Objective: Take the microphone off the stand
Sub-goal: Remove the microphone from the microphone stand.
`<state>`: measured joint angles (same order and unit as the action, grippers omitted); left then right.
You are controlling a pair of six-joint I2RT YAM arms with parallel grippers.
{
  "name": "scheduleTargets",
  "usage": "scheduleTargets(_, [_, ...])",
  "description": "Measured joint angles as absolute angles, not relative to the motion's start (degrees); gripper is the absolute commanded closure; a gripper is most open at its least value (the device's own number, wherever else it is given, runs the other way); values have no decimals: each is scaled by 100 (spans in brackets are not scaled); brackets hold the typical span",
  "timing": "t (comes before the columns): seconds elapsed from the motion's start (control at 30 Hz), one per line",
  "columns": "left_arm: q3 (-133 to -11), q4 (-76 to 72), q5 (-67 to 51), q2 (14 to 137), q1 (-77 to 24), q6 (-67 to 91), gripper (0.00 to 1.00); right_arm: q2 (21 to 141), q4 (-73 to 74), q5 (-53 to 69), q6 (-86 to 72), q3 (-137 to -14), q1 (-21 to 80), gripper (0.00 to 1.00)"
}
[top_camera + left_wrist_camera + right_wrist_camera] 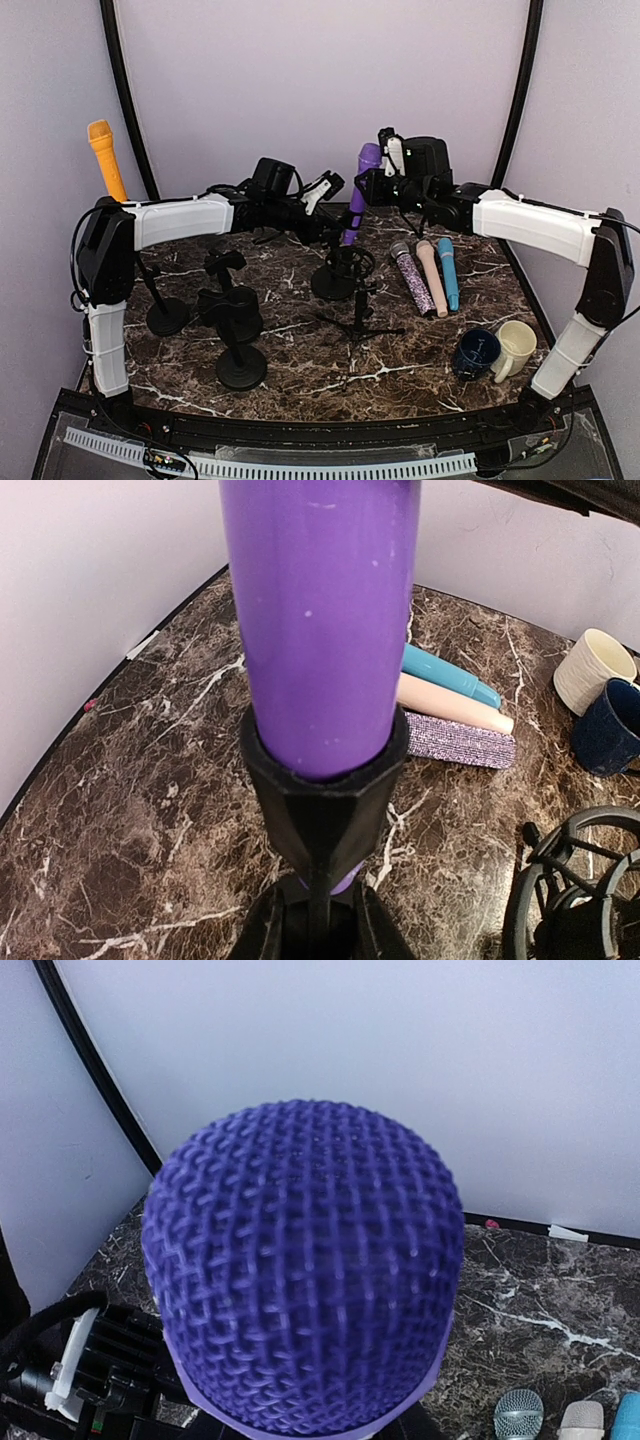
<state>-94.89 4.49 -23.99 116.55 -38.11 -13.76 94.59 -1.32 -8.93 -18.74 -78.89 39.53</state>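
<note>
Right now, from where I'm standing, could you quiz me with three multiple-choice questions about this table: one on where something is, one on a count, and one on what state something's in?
1. Where do the three loose microphones lie?
A. On the table, right of the purple microphone.
B. Hanging on the back wall.
C. Stacked at the far left.

2. How many mugs are there?
A. One.
B. Two.
C. Four.

3. The purple microphone is:
A. Lying flat.
B. Upright in its black clip.
C. Snapped in half.

Answers: 1 A, they lie side by side to its right; 2 B, one is navy and one cream; 3 B, the clip wraps its handle.
</note>
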Motion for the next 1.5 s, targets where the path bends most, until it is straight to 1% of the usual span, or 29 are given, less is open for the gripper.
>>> scheduleTargets(0.4, [-9555,434,-2401,11699,-3852,-1439,100,9461,464,-1645,-2434,-8184,4082,100])
scheduleTargets(0.97, [-9566,432,-2388,11710,-3850,-1500,100,9461,436,-1656,-2322,-8200,4088,100])
scheduleTargets(1.5, [-9629,314,-2362,11764,-3854,-1564,100,9461,781,-1824,-2453,-8486,4049,100])
